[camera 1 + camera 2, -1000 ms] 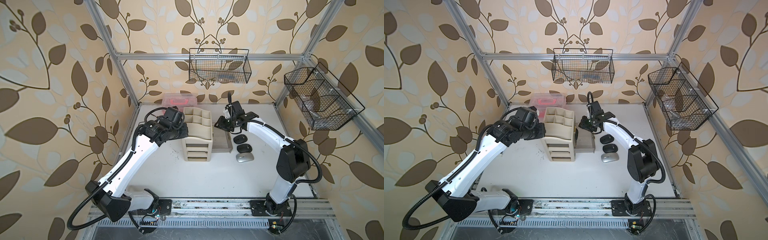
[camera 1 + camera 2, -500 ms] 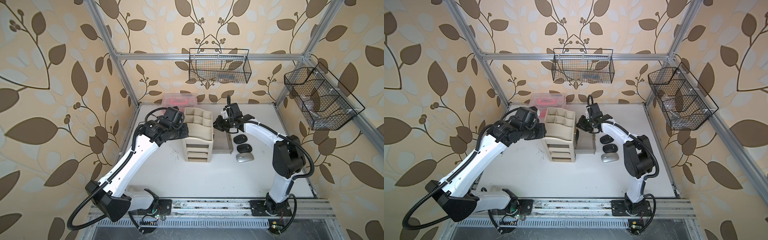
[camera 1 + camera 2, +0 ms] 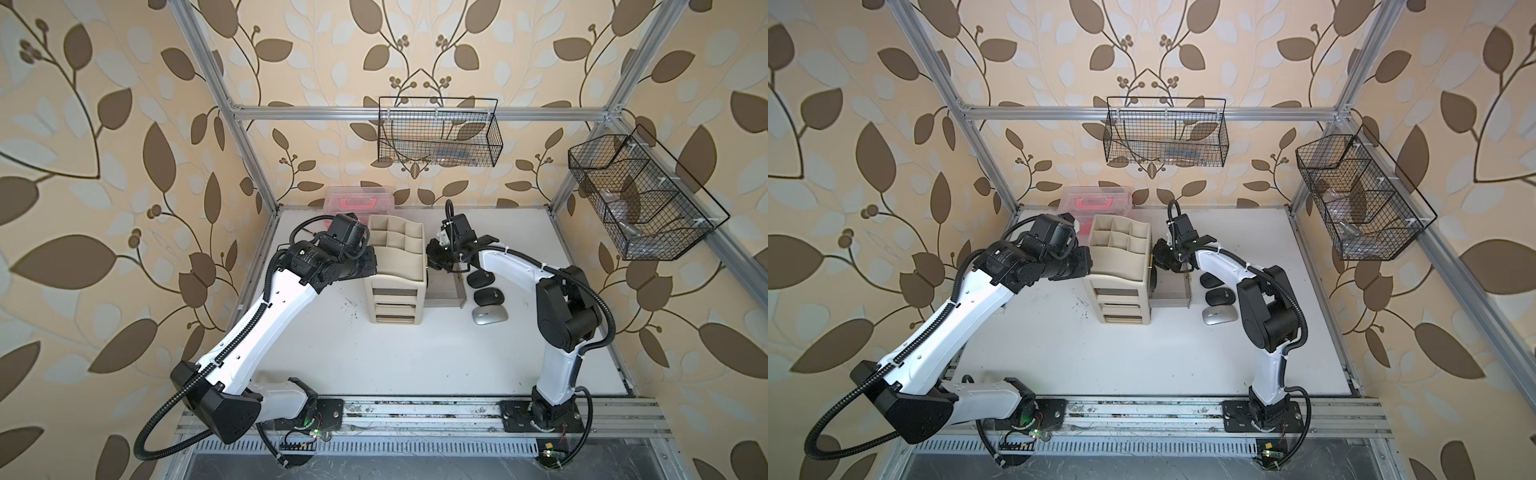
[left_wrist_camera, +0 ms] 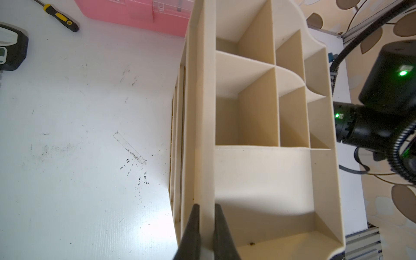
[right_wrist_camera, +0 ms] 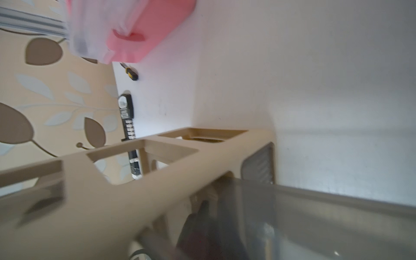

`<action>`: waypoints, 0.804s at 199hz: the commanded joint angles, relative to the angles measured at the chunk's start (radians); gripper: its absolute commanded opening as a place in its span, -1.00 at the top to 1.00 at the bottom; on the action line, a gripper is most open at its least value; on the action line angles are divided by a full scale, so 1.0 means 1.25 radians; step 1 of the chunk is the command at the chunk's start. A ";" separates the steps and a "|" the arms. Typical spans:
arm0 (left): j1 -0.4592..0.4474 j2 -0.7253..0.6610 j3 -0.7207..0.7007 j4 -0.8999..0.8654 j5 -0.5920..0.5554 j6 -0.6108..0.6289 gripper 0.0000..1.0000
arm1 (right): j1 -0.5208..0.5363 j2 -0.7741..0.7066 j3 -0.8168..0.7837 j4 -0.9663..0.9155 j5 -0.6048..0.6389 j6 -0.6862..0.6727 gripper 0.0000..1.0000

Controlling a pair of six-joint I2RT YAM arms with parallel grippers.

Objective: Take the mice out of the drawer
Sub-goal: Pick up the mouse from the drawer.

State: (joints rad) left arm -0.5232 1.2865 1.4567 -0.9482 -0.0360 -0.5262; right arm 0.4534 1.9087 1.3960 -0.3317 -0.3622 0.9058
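Beside drawer (image 3: 444,302), black and silver mice (image 3: 489,296)

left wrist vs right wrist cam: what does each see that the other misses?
Left wrist only: the left fingers clamped on the organizer wall, and its open top compartments. Right wrist only: the pulled-out grey drawer and a blurred dark shape by it, unidentifiable. Both: the organizer, the pink box, the yellow-handled screwdriver and the white table.

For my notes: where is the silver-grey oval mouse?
In both top views, the silver-grey oval mouse lies right of the open grey drawer, beside a black oval mouse.
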 commanded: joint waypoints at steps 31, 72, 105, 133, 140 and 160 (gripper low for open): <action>-0.001 -0.012 0.007 0.053 0.002 -0.023 1.00 | -0.003 -0.135 -0.120 -0.071 0.055 -0.029 0.79; -0.002 -0.013 0.004 0.055 0.010 -0.022 1.00 | -0.011 -0.180 -0.120 -0.055 0.031 -0.051 0.73; -0.001 -0.012 0.000 0.063 0.029 -0.022 1.00 | -0.011 -0.130 -0.079 -0.055 -0.038 -0.063 0.72; -0.002 -0.012 -0.003 0.065 0.036 -0.019 1.00 | -0.009 -0.057 0.000 -0.107 -0.077 -0.087 0.72; -0.002 -0.013 -0.005 0.067 0.038 -0.018 1.00 | -0.005 -0.043 0.014 -0.115 -0.072 -0.089 0.72; -0.002 -0.012 -0.008 0.071 0.045 -0.019 1.00 | -0.001 -0.014 0.037 -0.120 -0.075 -0.088 0.72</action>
State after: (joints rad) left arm -0.5240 1.2865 1.4544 -0.9440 -0.0292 -0.5274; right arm 0.4416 1.8507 1.3964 -0.4427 -0.4175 0.8154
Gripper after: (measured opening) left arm 0.092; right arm 0.141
